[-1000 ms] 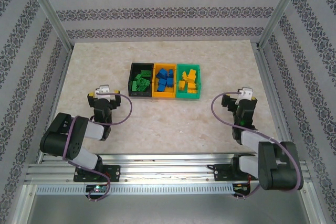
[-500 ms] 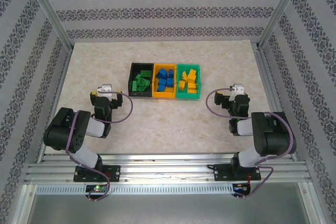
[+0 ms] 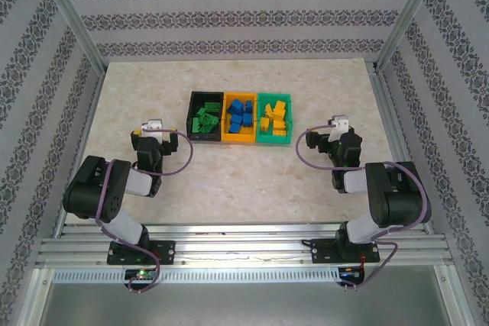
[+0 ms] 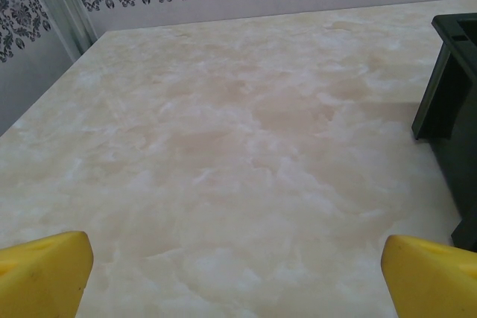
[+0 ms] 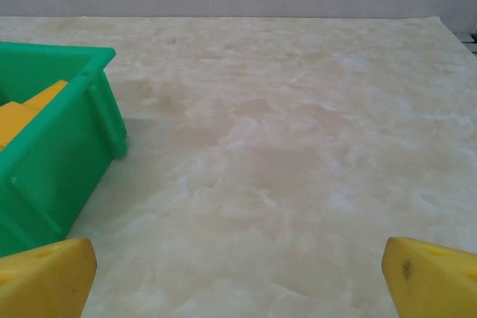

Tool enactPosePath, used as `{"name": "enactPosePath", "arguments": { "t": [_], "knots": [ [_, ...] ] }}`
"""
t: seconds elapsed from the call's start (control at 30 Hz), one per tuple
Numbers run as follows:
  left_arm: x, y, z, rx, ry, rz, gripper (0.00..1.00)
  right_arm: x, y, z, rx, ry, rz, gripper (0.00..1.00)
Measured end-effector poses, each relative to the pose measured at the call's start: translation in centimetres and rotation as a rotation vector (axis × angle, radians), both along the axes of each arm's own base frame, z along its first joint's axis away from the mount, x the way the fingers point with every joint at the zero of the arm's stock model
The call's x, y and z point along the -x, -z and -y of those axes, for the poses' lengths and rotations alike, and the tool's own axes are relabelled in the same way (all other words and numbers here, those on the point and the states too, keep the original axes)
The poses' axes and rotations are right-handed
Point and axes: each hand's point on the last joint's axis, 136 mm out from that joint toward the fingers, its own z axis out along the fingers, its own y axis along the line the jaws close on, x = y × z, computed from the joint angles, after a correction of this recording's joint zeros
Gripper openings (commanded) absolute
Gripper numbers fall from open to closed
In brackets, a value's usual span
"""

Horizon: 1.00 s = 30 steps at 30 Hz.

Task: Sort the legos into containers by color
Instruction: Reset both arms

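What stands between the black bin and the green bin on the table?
The top external view shows the yellow-orange bin standing between the black bin and the green bin, with blue legos inside it.

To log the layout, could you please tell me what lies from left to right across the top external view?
The left pincer → black rectangular plastic bin → yellow-orange rectangular plastic bin → green rectangular plastic bin → right pincer.

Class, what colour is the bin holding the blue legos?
Yellow-orange bin, best in the top external view.
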Motion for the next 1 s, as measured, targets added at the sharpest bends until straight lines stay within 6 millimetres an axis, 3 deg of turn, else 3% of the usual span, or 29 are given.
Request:
{"name": "enactPosePath", "arguments": {
  "t": [1.0],
  "knots": [
    [-0.02,-0.03,0.00,0.000,0.000,0.001,1.00,0.10,0.32,0.01,0.000,0.000,-0.014,0.98]
  ]
}}
